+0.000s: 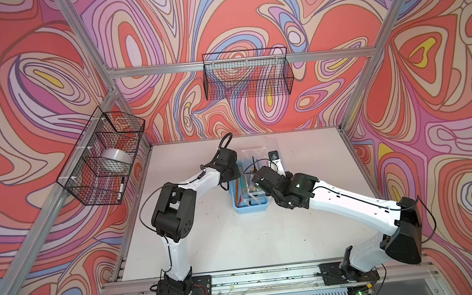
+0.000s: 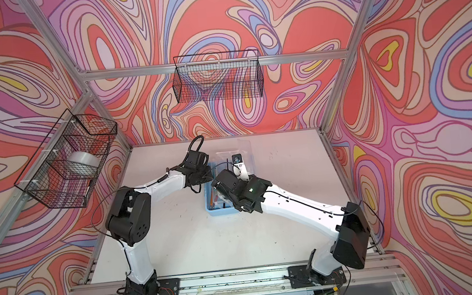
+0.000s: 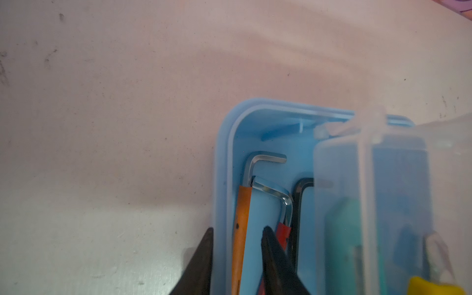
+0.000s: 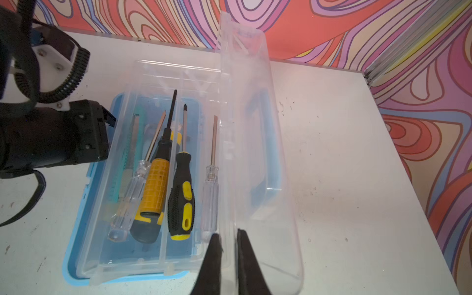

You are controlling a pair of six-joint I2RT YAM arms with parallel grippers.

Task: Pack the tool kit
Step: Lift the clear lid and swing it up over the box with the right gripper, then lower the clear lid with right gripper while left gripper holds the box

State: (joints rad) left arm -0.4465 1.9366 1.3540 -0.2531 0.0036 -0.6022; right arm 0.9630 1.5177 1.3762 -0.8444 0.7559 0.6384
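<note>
The tool kit's light-blue base (image 1: 251, 208) sits mid-table, in both top views. Its clear lid (image 4: 255, 153) with the blue handle (image 4: 265, 143) stands raised, and my right gripper (image 4: 228, 233) is shut on the lid's edge. A clear inner tray holds several screwdrivers (image 4: 181, 196) beside a green utility knife (image 4: 135, 143). In the base lie an orange-sleeved hex key (image 3: 241, 217), a red-sleeved one (image 3: 278, 194) and a black one (image 3: 298, 194). My left gripper (image 3: 238, 228) is open: one finger is outside the base wall, the other inside, and the orange key lies between them untouched.
A black wire basket (image 1: 247, 74) hangs on the back wall. Another basket (image 1: 104, 156) on the left wall holds a tape roll (image 1: 113, 160) and a marker (image 1: 121, 187). The white table (image 1: 237, 241) is bounded by aluminium frame posts.
</note>
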